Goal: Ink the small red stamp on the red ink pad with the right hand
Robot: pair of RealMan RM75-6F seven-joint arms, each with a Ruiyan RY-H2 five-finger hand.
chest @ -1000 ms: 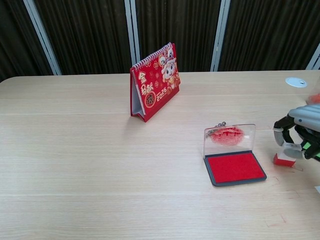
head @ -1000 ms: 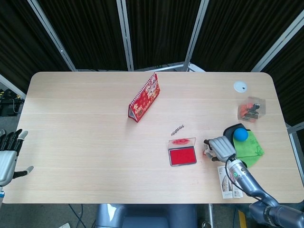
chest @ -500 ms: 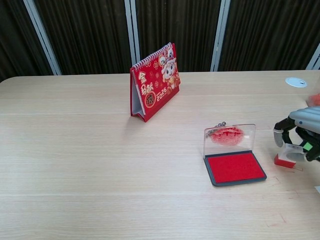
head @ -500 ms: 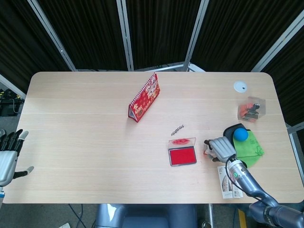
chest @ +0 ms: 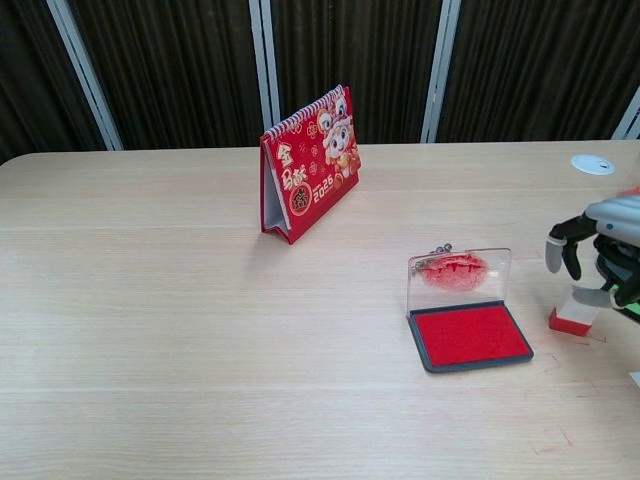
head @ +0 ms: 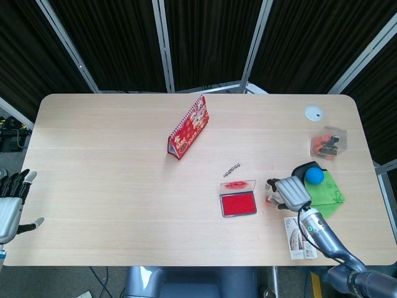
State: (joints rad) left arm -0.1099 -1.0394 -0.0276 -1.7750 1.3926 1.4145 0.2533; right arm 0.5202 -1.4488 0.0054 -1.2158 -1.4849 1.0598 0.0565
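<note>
we see the small red stamp (chest: pixel 572 314) standing on the table (chest: pixel 200 330) just right of the red ink pad (chest: pixel 469 336), whose clear lid (chest: pixel 460 273) stands open. our right hand (chest: pixel 605 260) is open around the stamp's top, not gripping it. our left hand (head: pixel 8 203), far left of the pad, is spread and holds nothing.

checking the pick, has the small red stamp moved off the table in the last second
No. The small red stamp sits in the same spot right of the ink pad, base on the table.
</note>
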